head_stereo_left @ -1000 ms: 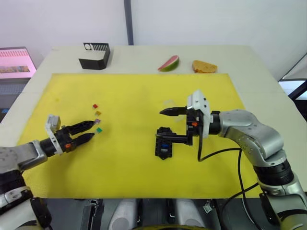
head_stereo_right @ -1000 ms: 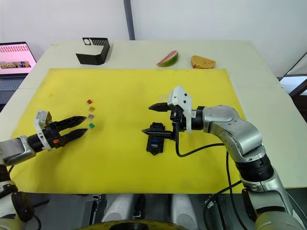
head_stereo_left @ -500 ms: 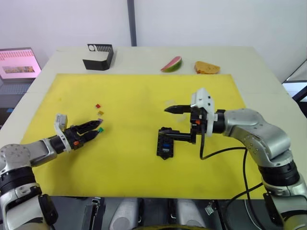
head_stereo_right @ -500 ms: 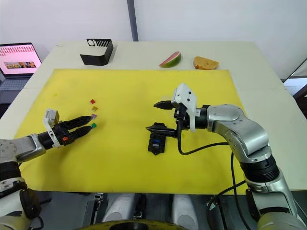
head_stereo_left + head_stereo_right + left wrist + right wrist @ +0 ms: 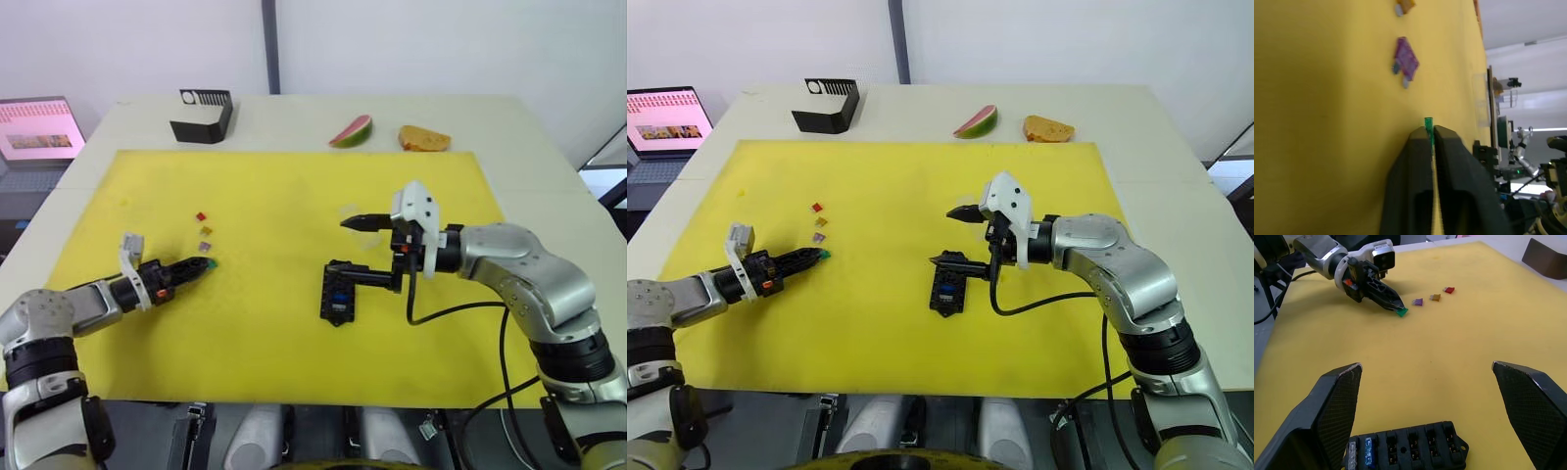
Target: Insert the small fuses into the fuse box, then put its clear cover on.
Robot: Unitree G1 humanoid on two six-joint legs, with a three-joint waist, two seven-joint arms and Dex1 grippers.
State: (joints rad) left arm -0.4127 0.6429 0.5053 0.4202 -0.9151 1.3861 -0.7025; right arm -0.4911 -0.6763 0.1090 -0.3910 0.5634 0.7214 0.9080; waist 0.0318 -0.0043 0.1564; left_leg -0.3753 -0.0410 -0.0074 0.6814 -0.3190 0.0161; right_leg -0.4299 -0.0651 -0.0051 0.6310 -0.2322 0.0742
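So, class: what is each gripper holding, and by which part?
The left gripper pinches the green fuse by one end, its other end poking out. The right gripper is open, holding nothing.

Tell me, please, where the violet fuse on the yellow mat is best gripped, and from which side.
Grip the violet fuse across its wide plastic body, coming from above: it lies flat on the yellow mat, apart from the amber fuse, with its small metal legs pointing sideways.

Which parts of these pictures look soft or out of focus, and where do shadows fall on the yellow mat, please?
Left wrist view: the left gripper, shut on the green fuse, looks soft, as does the violet fuse. Right wrist view: the right gripper's fingers loom large over the fuse box; a soft shadow lies beside the left gripper. Left eye view: even light, with a faint shadow by the fuse box on the yellow mat.
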